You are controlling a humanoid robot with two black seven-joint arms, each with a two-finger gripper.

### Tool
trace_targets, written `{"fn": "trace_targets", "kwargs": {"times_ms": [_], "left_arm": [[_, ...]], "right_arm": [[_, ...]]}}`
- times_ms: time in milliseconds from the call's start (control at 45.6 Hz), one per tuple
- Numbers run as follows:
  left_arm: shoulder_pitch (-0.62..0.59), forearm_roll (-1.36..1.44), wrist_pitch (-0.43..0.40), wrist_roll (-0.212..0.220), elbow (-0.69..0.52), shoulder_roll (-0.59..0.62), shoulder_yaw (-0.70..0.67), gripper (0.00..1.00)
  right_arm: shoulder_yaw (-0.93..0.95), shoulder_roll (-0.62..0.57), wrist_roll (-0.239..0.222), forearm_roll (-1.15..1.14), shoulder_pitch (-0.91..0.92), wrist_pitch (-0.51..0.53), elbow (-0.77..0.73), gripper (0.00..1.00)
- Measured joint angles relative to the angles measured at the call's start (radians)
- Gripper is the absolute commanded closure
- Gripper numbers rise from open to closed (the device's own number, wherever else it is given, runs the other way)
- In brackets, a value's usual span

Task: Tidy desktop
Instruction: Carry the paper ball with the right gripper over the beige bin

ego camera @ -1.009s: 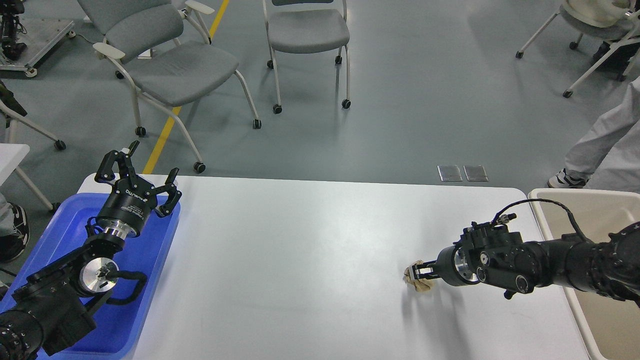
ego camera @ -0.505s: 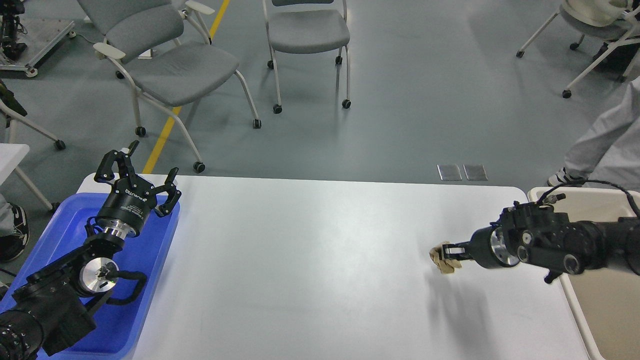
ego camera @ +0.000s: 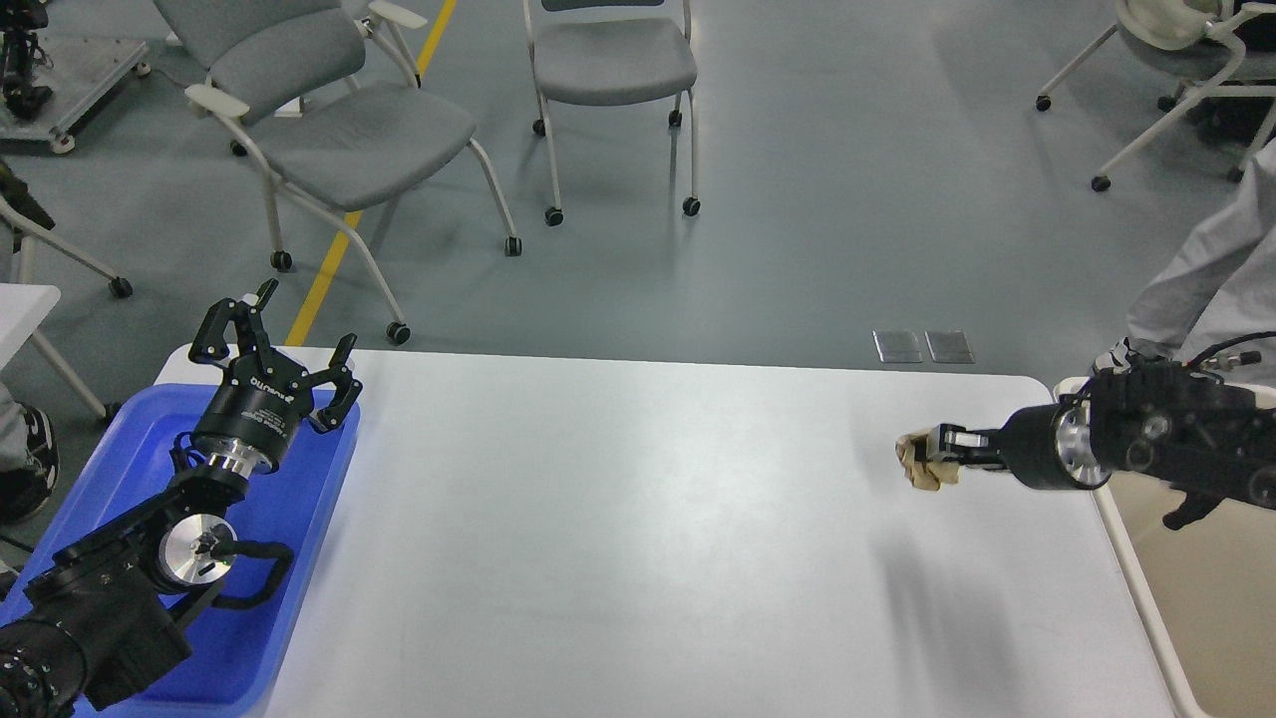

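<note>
The worktop (ego camera: pixel 618 519), the white slab that fills the lower middle of the head view, looks bare across nearly all of its surface: no loose item lies on it that I can see. The one piece of clutter in sight is a small crumpled beige wad (ego camera: pixel 919 461), lifted above the worktop near its right edge, toward the far right corner. The right gripper (ego camera: pixel 937 454) has its fingers closed on that wad. Just beyond the right edge stands the beige bin (ego camera: pixel 1146 598), likely where the wad belongs, so the last step seems to be carrying it over the rim and letting go. At the far left corner the left gripper (ego camera: pixel 274 344) hangs spread wide and empty above the blue tray (ego camera: pixel 299 598), which overlaps the left edge.
</note>
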Motion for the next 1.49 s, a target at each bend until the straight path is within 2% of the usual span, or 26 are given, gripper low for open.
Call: {"fn": "trace_targets", "kwargs": {"times_ms": [461,746,1097,1250,1492], "left_arm": [[0.000,0.000,0.000,0.000,0.000,0.000,0.000,0.02],[0.000,0.000,0.000,0.000,0.000,0.000,0.000,0.02],[0.000,0.000,0.000,0.000,0.000,0.001,-0.001,0.02],[0.000,0.000,0.000,0.000,0.000,0.001,-0.001,0.02],[0.000,0.000,0.000,0.000,0.000,0.001,0.000,0.02]], "right_arm": [[0.163,-0.165,-0.002,0.096,-0.004,0.034,-0.001,1.00],[0.204,-0.230,-0.008,0.267,-0.013,0.032,-0.097,1.00],[0.217,-0.208,-0.027,0.586,-0.113,0.023,-0.390,1.00],[0.220,-0.154,-0.060,0.750,-0.177,0.021,-0.556,1.00],[0.321,-0.031,-0.141,0.916,-0.303,0.016,-0.851,1.00]]}}
